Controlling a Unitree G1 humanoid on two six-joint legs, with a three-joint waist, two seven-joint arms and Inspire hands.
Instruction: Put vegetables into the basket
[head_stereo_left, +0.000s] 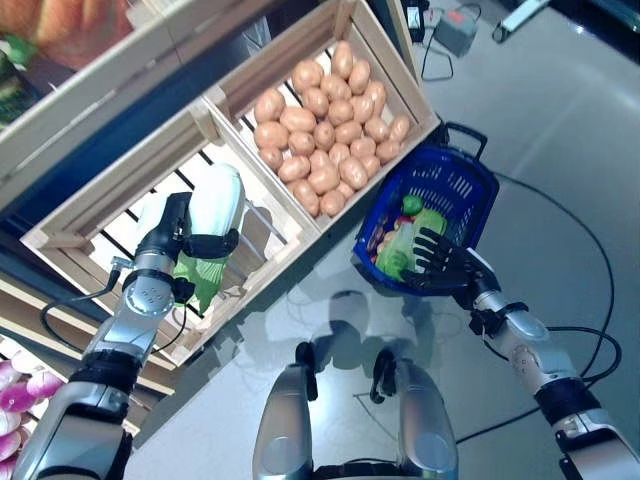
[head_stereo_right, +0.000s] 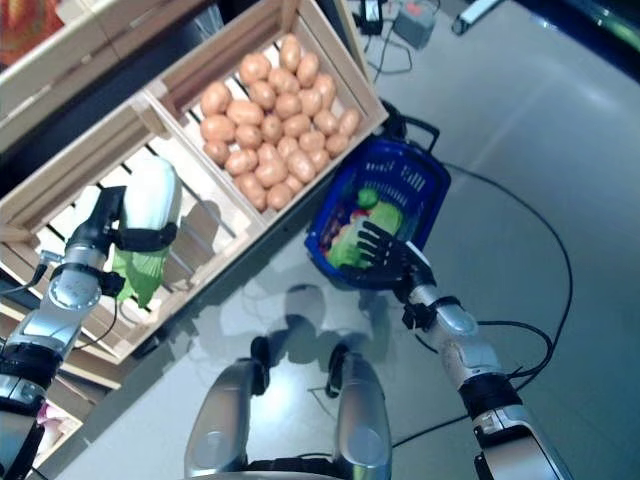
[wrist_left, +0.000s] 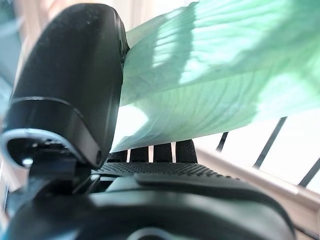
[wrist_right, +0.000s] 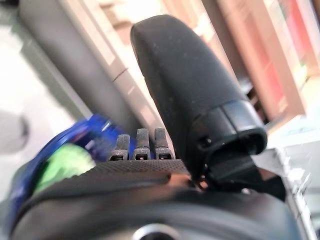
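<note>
Left wrist: robot hand around cabbage

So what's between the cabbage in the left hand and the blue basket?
In the left eye view, the crate of potatoes lies between the cabbage, held by the left hand, and the blue basket. The basket stands on the floor beside that crate.

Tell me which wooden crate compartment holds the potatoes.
The compartment nearest the blue basket, heaped with potatoes; the other compartment holds none.

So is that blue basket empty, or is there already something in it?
Not empty. The basket already holds green vegetables, with the right hand at its near rim.
</note>
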